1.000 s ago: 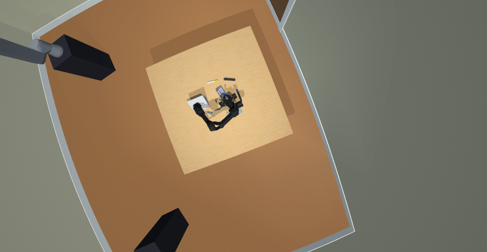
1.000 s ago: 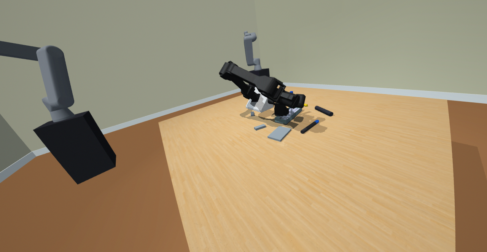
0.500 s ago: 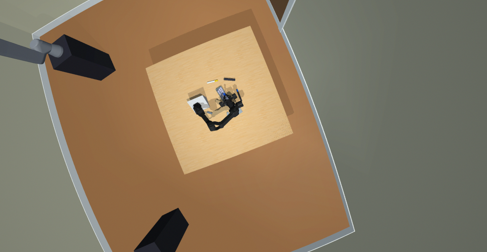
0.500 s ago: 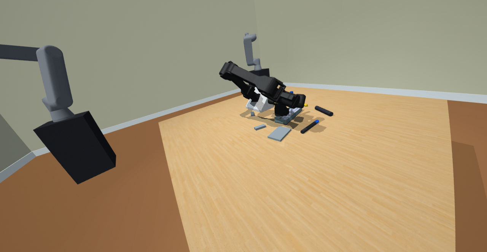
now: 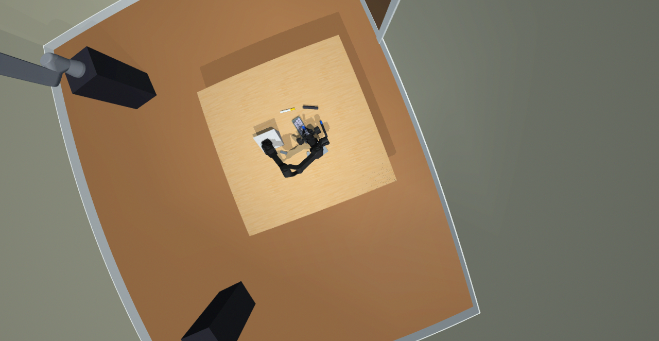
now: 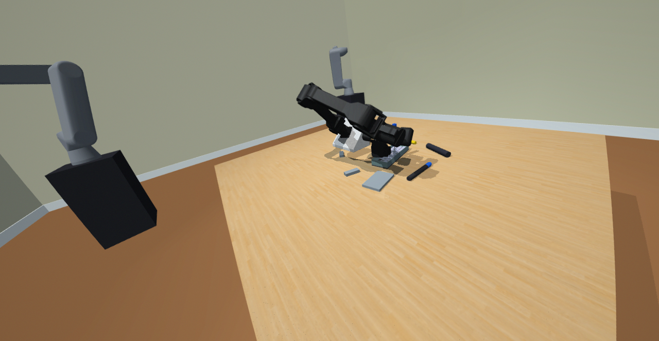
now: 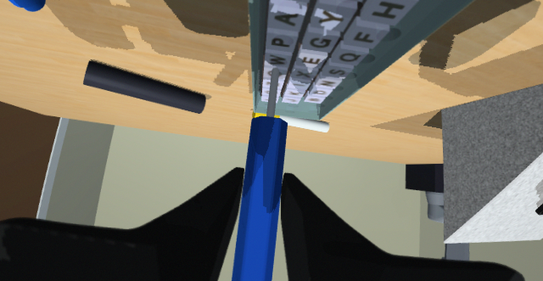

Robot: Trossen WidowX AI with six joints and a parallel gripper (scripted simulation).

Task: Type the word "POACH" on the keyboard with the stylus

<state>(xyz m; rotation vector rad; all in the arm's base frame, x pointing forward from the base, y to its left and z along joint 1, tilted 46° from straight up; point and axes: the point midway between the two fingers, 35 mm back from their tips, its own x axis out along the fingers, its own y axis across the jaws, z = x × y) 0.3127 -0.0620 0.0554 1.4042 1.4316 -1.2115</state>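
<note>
My gripper (image 7: 263,178) is shut on the blue stylus (image 7: 258,238) (image 5: 303,128) (image 6: 394,124), which has a thin grey tip pointing away from the fingers. The keyboard (image 7: 441,1) (image 5: 298,121) (image 6: 382,164) is a teal tray with rows of pale letter keys and lies below and ahead of the gripper. In the wrist view the stylus tip overlaps the O key, just past the W key in the left row. Whether the tip touches or presses it cannot be told. P, A and H show clearly; C at the far end is small and partly hidden.
A black cylinder (image 7: 144,87) (image 5: 310,106) (image 6: 437,150) and a white marker (image 7: 307,124) (image 5: 285,111) lie beyond the keyboard. A black pen (image 6: 417,173) with a blue end lies beside it. A grey plate (image 6: 378,181), a small block (image 6: 351,172) and a white sloped box (image 5: 269,137) are nearby.
</note>
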